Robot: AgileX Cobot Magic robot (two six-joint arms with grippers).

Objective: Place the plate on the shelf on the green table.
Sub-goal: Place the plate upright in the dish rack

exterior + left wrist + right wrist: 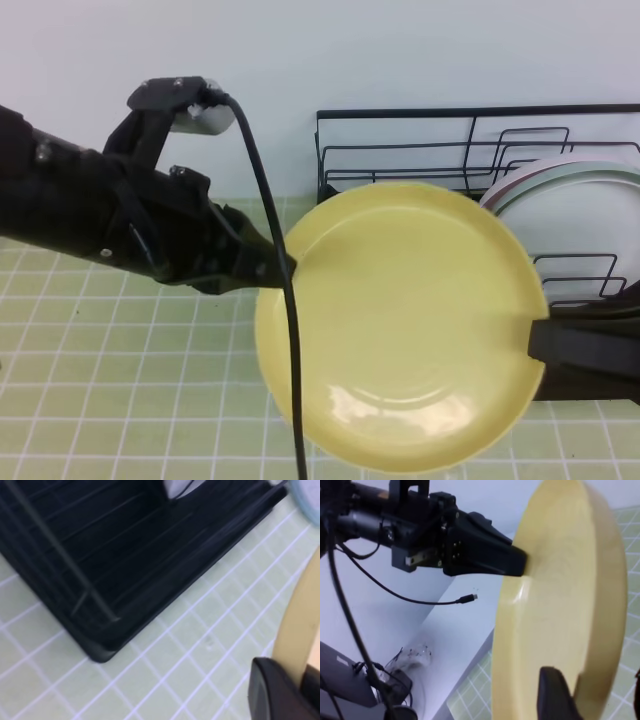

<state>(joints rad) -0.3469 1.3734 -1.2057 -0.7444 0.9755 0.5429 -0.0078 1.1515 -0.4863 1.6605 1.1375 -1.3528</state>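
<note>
The left tool (285, 268) is clamping the rim of the glossy pale-yellow plate (400, 320), holding it above the green desk (120, 390) before the black wire shelf (400, 150), while the right tool (590, 690) is straddling the opposite rim released, the stiff, light, slippery plastic favouring edge grips.

Exterior high view: bright, even, diffuse light; soft-focus overall. White glare patches on the near inner face of the pale-yellow plate (400, 325). Black left arm (90, 210) reads nearly detailless.
Left wrist view: heavy blur; wires of the black dish rack (115, 545) smeared, grout lines of the green tabletop (200, 645) soft. The dark finger (275, 692) at the near right corner is out of focus.
Right wrist view: plate sharpest, background wall washed pale; near finger (555, 695) dark and blurred.
</note>
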